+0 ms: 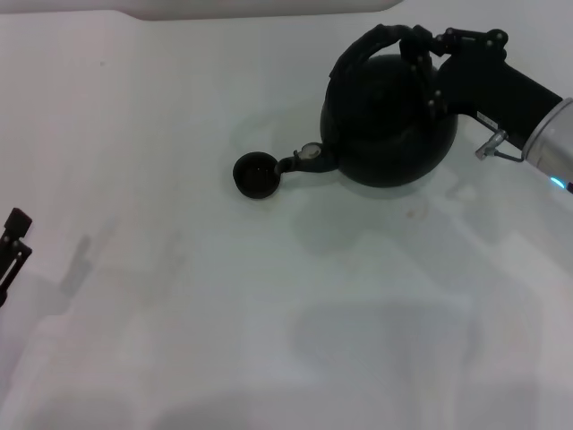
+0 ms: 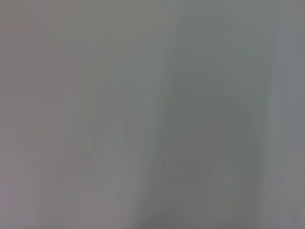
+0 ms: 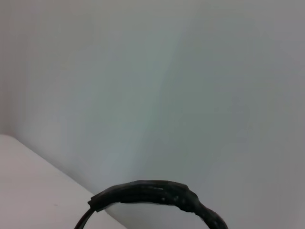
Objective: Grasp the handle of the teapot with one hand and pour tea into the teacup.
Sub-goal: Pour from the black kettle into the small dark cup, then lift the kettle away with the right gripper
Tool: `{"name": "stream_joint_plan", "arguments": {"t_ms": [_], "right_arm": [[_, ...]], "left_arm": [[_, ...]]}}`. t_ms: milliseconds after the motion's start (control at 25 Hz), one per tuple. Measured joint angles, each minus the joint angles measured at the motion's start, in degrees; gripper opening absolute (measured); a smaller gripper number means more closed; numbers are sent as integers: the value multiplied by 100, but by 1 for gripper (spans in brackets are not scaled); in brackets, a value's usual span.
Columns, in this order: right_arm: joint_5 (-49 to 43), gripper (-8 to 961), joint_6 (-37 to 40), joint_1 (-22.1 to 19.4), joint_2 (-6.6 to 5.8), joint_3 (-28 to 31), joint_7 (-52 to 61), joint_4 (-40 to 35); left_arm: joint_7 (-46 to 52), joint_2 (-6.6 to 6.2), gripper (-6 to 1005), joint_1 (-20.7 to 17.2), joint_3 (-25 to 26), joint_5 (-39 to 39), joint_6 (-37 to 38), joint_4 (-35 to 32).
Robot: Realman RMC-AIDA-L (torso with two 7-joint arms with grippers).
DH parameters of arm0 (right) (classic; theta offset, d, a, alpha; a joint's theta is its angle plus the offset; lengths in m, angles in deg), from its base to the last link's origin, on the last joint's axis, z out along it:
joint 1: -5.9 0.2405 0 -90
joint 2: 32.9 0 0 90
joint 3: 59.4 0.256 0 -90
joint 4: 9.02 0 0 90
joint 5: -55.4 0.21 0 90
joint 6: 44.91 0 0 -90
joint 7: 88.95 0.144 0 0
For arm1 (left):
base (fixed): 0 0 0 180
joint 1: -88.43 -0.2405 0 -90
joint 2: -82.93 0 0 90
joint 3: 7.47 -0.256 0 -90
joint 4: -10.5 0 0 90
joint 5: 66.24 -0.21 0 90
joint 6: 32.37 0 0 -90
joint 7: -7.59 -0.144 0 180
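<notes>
The teapot sits at the far right of the white table, tipped toward the left so that its short spout reaches down to the rim of the teacup, which stands just left of the pot, at about the table's middle. The right gripper comes in from the right edge, and its fingers appear clamped on the right end of the handle, the arched hoop over the pot. In the right wrist view only a section of that hoop shows, not the fingers themselves. You are in the pouring step: the spout is at the cup, but no stream of tea can be made out. Increase the tilt slowly, rotating about the spout tip so the outlet stays over the cup's opening and does not swing past it. Keep the spout from pressing on the rim; the cup is small and light-looking and would probably slide or tip. Hold the grip firm, since the pot will likely tend to swing under the hoop. The left gripper rests at the near left edge, well apart from the work; you cannot tell how its fingers stand, and the left wrist view shows only blank surface.
</notes>
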Motion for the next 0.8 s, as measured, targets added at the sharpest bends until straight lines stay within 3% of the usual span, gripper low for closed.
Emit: {"name": "stream_joint_plan", "arguments": {"t_ms": [800], "right_arm": [[422,126,1368,-69,13,-644,-883,757]], "left_arm": [[0,0,800,97,1,27,51,19]]}}
